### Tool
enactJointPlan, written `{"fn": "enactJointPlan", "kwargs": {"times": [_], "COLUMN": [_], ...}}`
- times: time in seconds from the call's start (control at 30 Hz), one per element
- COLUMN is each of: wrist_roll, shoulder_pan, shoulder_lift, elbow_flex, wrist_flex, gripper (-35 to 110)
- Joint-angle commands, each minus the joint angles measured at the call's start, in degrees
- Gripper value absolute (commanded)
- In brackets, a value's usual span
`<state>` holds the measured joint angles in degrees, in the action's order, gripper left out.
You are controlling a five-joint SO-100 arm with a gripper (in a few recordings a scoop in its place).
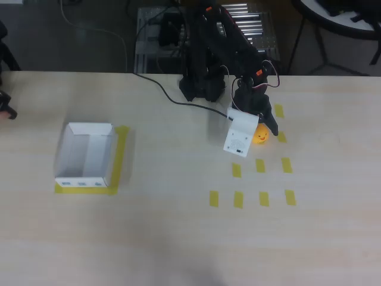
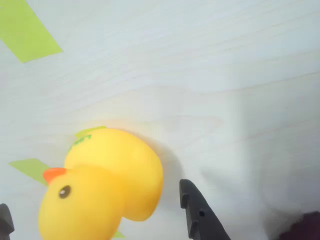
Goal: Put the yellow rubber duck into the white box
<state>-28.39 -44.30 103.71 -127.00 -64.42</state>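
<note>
Wrist view: gripper (image 2: 100, 222) jaws open, straddling the yellow rubber duck (image 2: 102, 182) on the table (image 2: 200, 75), not yet pinching. Duck's head toward left finger. White box (image 1: 86, 156) well apart, far left overhead.

Overhead view: yellow rubber duck (image 1: 261, 136) partly hidden beneath the gripper (image 1: 262, 128). Wrist view: duck cut off at 6 o'clock edge; fingers (image 2: 200, 215) likewise cropped.
</note>
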Motion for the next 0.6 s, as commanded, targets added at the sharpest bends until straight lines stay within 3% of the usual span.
{"fn": "enactJointPlan", "kwargs": {"times": [0.0, 0.33, 0.57], "wrist_roll": [-0.4, 0.1, 1.6], "shoulder_pan": [-1.3, -1.7, -1.6], "shoulder_lift": [0.5, -0.9, -1.4], "elbow_flex": [-1.1, -2.0, -2.2], "wrist_flex": [0.7, 3.2, 5.0], "gripper": [46, 41, 7]}}
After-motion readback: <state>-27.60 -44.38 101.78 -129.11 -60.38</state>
